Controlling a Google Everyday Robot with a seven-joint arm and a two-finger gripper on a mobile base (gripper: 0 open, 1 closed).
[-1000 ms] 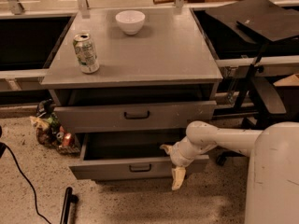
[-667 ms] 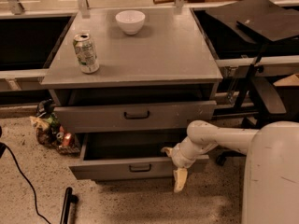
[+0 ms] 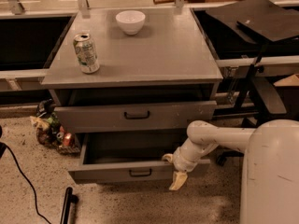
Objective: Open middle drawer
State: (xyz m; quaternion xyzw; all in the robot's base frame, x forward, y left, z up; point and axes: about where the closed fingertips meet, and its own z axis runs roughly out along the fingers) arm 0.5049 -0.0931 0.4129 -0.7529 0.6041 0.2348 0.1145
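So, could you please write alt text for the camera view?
The robot's gripper is at the right part of the front of the middle drawer, which is pulled out of a grey cabinet. On top stand a can and a white bowl.

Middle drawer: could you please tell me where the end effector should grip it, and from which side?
Grip the small black bar handle at the centre of the middle drawer's flat front, coming in from the front. The bar lies horizontal and stands proud of the panel, so it can be clamped top to bottom. The end effector sits right of it, at the front's right end.
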